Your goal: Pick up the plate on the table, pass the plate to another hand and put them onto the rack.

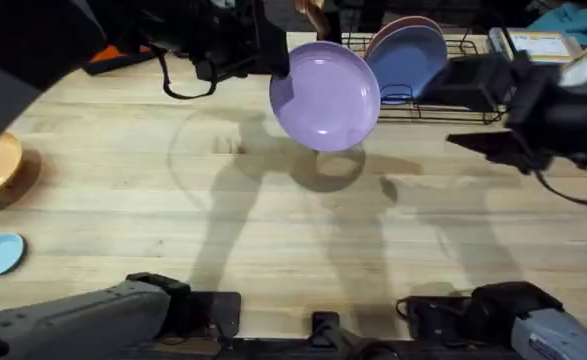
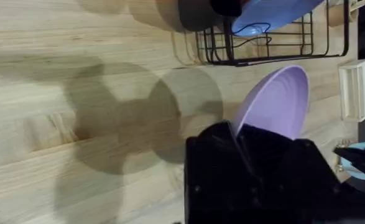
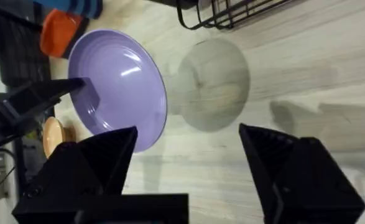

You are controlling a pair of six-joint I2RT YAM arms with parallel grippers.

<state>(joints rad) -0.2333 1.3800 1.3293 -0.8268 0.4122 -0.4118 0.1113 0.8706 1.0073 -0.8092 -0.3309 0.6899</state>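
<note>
Black arms, grey base housings — looped black cable, black wedge-fingered right tool [image 3: 188, 162]

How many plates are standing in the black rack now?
2: a blue plate in front and a pink plate behind it, upright in the rack. More may be hidden behind them.

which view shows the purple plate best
The overhead view: the plate shows its whole round face, held in the air by the left gripper at its rim. The right wrist view shows it tilted, partly behind a finger; the left wrist view shows part of it edge-on.
</note>
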